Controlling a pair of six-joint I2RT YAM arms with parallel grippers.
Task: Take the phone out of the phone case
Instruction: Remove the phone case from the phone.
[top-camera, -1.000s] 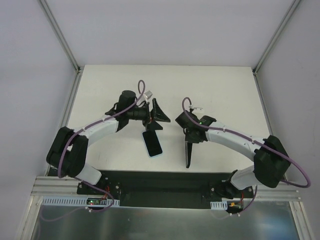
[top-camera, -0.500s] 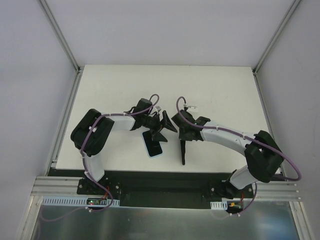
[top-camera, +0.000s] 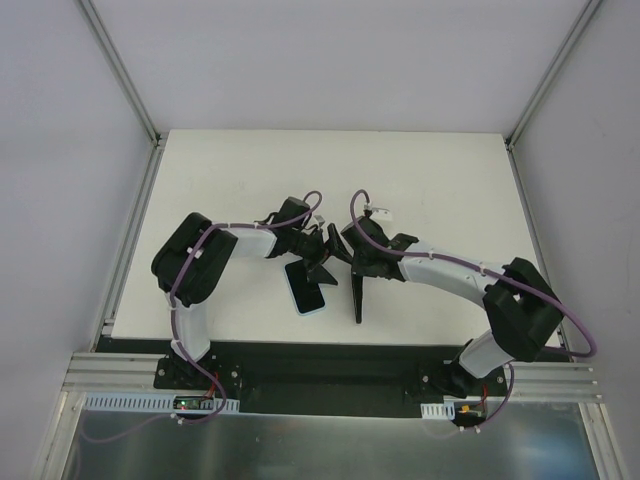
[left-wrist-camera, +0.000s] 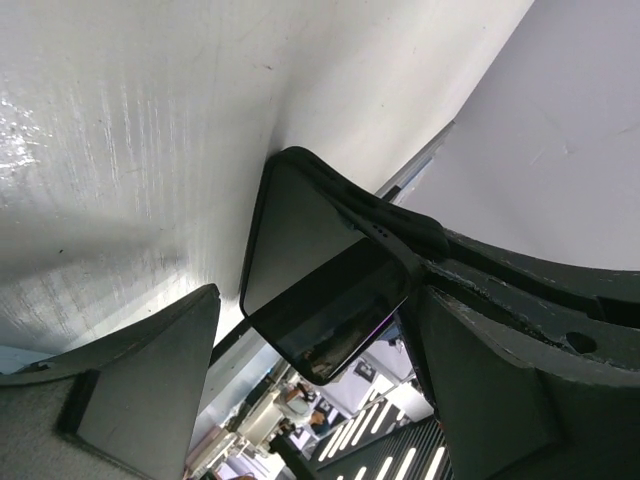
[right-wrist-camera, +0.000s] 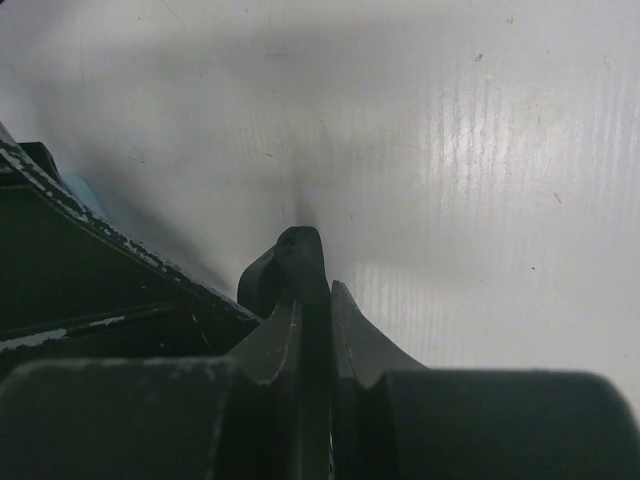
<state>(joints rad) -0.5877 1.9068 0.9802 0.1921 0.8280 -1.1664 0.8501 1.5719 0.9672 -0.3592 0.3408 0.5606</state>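
Observation:
A black phone case (top-camera: 357, 298) with the phone in it stands on its edge on the white table (top-camera: 440, 180). My right gripper (top-camera: 357, 268) is shut on its upper end. In the right wrist view my right gripper (right-wrist-camera: 315, 292) pinches the thin black case edge (right-wrist-camera: 298, 255). My left gripper (top-camera: 328, 256) is open just left of the right one. In the left wrist view the left gripper (left-wrist-camera: 315, 300) straddles the dark glass phone (left-wrist-camera: 300, 260), and the black case (left-wrist-camera: 385, 220) curls away from the phone's corner. Neither left finger clearly touches the phone.
A second dark-screened slab with a light-blue rim (top-camera: 305, 287) lies flat on the table just below the left gripper. The table's front edge and the black mounting rail (top-camera: 320, 365) run close in front of it. Grey walls enclose the table.
My left arm has folded in and brought its open gripper right, up to the held case. My right gripper has moved the case a little left.

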